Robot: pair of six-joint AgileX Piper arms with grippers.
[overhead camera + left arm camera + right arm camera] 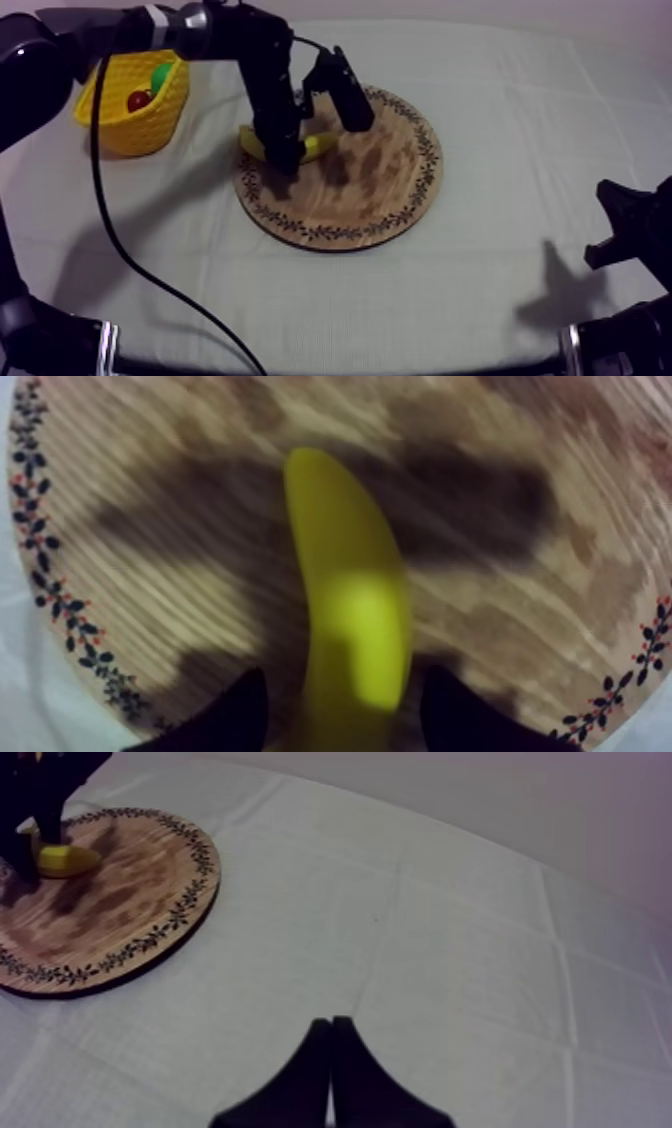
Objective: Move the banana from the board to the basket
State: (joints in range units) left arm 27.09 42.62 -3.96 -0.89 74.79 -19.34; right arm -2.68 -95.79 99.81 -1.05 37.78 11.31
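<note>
Black fingers (pixel 235 721) of my left pincer (pixel 343 676) stand apart, 1 on each side of the banana (pixel 350 596). The pincer is open, not clamped: a strip of wood shows between 1 finger and the peel. The banana is smooth, glossy yellow and gently curved. It lies flat on the round wooden board (pixel 150 526), its long axis running straight away from the pincer and its tapered end pointing toward the board's middle. From above, it lies by the rim on the side nearest the yellow basket (pixel 140 130). The board shows streaky grain and a ring of small leaf-and-berry marks. The basket is woven-looking and holds a small red fruit (pixel 138 100) and a green fruit (pixel 161 75). My right pincer (pixel 330 1024) is closed on nothing, a narrow wedge over the cloth-covered tabletop (pixel 480 300).
</note>
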